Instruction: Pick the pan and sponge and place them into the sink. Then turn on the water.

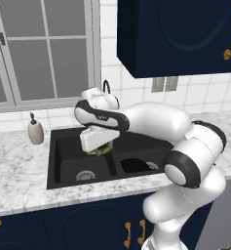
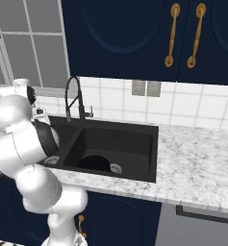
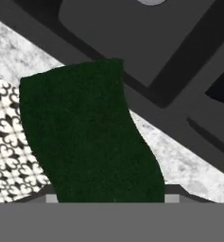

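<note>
Two basins make up the black sink (image 1: 68,146), which is set into the marble counter (image 1: 19,171) under the window. The pan (image 2: 94,163) lies flat on the floor of the basin on the robot's right, close to that basin's front wall and next to its round drain (image 2: 115,168); in the left base view it is a darker round patch (image 1: 134,165) beside the divider. The gripper (image 1: 101,149) hangs above the sink, over its front rim and the counter's front edge, and it holds the sponge (image 3: 90,137). In the hand view the sponge's dark green face runs up from between the fingertips, its body bowed, with the sink's front rim and the counter's front edge behind it. In the left base view a bit of its yellow-green body (image 1: 103,150) peeks out below the white hand. The jaws stand at a middling width, closed on the sponge's sides. A beige soap dispenser (image 1: 35,131) stands on the counter near the sink's back left corner. The faucet (image 2: 76,98) rises behind the sink's rear rim.
</note>
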You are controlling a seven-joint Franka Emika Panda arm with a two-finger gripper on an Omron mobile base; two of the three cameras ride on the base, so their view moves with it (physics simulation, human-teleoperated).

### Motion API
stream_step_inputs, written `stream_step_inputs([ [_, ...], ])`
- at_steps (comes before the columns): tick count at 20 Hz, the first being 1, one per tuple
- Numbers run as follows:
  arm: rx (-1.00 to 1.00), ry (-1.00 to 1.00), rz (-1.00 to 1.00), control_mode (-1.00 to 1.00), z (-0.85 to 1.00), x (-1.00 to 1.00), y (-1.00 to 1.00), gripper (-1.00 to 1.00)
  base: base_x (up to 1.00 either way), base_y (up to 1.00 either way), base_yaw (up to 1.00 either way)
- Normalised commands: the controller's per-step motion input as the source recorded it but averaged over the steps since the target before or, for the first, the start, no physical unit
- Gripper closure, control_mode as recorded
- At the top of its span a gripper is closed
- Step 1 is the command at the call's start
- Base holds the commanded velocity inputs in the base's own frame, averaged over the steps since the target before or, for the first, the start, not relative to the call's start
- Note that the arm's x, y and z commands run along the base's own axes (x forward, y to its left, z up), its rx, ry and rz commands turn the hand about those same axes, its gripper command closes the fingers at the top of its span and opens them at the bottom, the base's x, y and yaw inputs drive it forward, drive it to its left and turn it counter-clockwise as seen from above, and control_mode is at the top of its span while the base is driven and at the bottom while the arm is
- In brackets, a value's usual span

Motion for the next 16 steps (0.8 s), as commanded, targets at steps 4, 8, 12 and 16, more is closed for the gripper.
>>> stream_step_inputs([
  [4, 0.00, 0.03, 0.00, -1.00, 0.24, -0.08, -1.00, 1.00, 0.00, 0.00, 0.00],
  [8, 0.00, 0.00, 0.00, -1.00, 0.13, -0.06, -1.00, 1.00, 0.00, 0.00, 0.00],
  [12, 0.00, 0.00, 0.03, -1.00, 0.02, -0.14, -1.00, 1.00, 0.00, 0.00, 0.00],
  [16, 0.00, -0.01, 0.02, -1.00, -0.01, 0.02, -1.00, 1.00, 0.00, 0.00, 0.00],
])
